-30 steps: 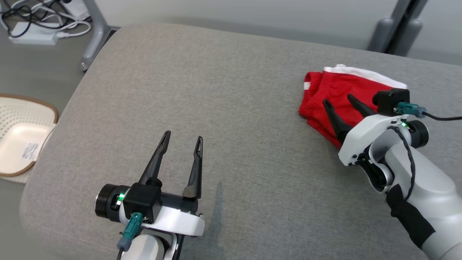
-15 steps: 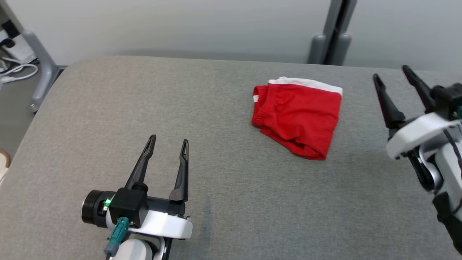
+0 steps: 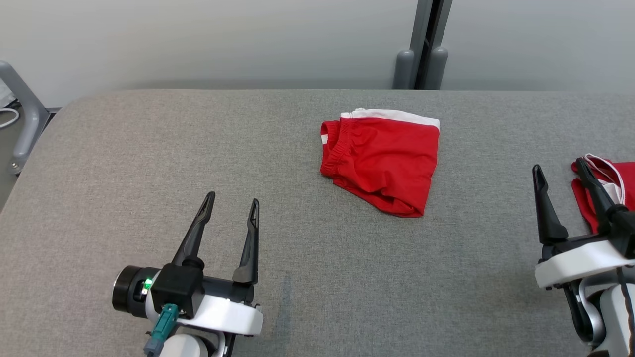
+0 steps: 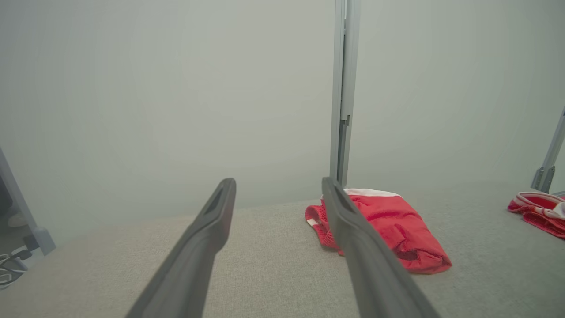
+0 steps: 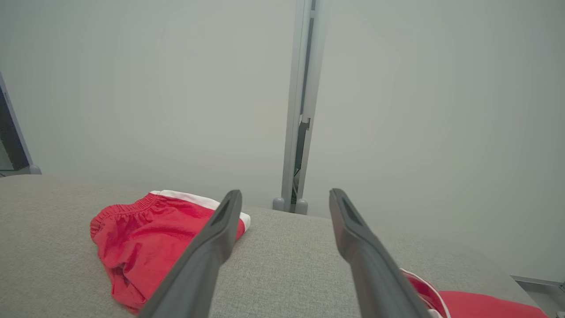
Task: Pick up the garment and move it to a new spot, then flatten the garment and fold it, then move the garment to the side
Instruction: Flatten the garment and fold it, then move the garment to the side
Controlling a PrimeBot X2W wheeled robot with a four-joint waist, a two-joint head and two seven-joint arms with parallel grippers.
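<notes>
So the folded red shorts with a white band [image 3: 382,161] sit on the grey fabric-covered table [image 3: 149,148], just in front of the grey metal post [image 3: 426,44] and a touch to its left. The left gripper [image 3: 233,198] is well in front and left of that post, fingers spread wide, holding nothing. The right gripper [image 3: 558,165] is in front and right of it, also wide open and empty, right by a second crumpled red-and-white garment [image 3: 626,181].

Soft red cloth garment [image 3: 382,163]; matt, coarse-woven grey fabric surface [image 3: 149,148]; smooth metal post [image 3: 422,29].
</notes>
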